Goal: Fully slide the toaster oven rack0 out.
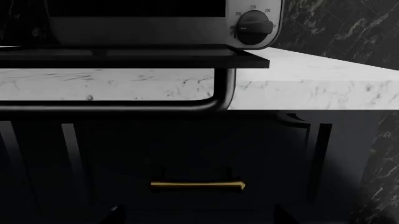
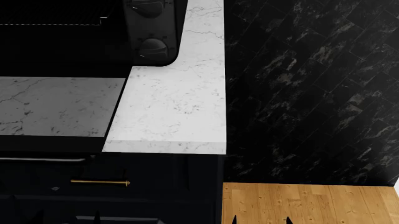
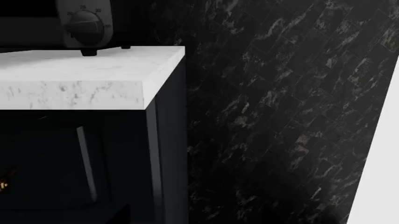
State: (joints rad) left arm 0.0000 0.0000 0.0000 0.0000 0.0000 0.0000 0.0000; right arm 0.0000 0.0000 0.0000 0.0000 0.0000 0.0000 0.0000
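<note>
Only dark fingertip points of the left gripper [image 2: 65, 217] and right gripper [image 2: 260, 219] show at the lower edge of the head view, the jaws apparently parted, though too little is visible to confirm. Both hang low, the left before the cabinet with its brass handle [image 2: 100, 182], the right beyond the cabinet's right end, over the wooden floor. The toaster oven [image 2: 153, 32] sits above and beyond on the bench [image 2: 174, 112], door [image 1: 124, 58] dropped open. The rack0 [image 2: 53, 18] lies inside, its bars running side to side, up-left of both; the left arm is nearer.
</note>
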